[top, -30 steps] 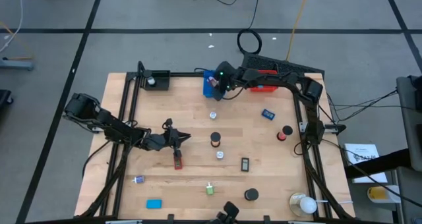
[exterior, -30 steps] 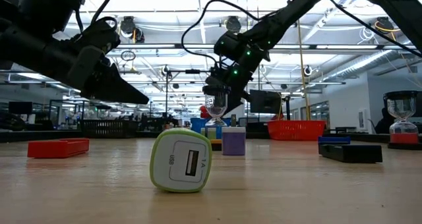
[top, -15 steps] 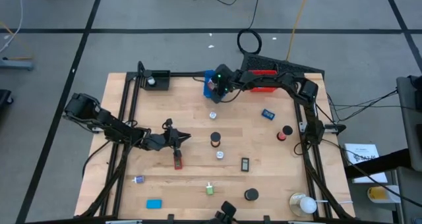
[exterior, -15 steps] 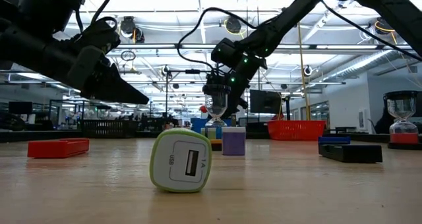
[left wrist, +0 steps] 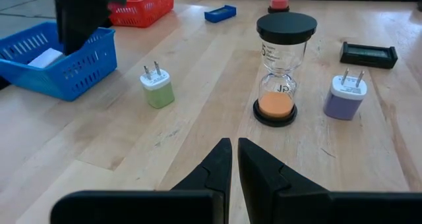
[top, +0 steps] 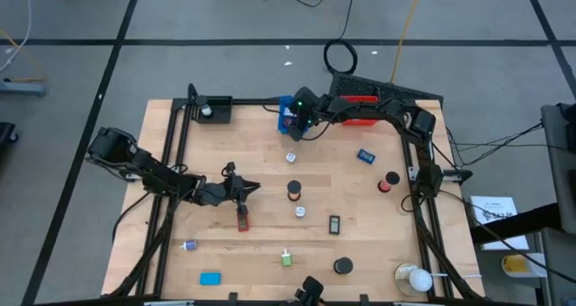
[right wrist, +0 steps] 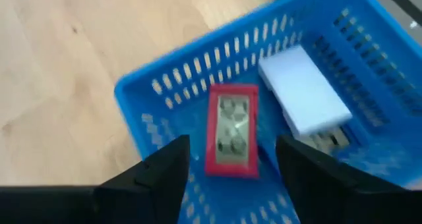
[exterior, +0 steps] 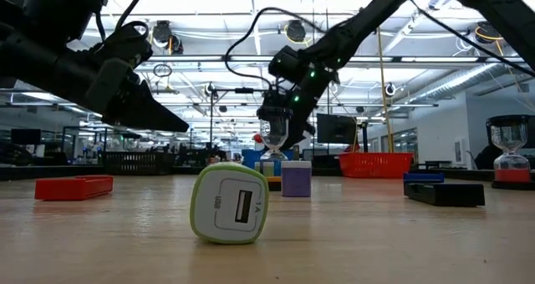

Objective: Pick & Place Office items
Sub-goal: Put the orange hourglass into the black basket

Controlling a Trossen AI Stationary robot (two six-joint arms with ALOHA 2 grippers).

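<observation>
Across the wooden table (top: 360,198) many office items are lying unsorted; the right gripper (right wrist: 231,159), jaws spread, is seemingly dropping a red block (right wrist: 231,129) into the blue bin (right wrist: 165,92)

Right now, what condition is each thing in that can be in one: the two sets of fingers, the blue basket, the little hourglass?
Left gripper: fingers shut, holding nothing, above bare table.
Right gripper: fingers apart, over the blue basket.
Blue basket: upright, holds a white block and a red-framed piece.
Red-framed piece: between the right fingers, not gripped.
Hourglass: upright, orange sand in the bottom bulb.
</observation>
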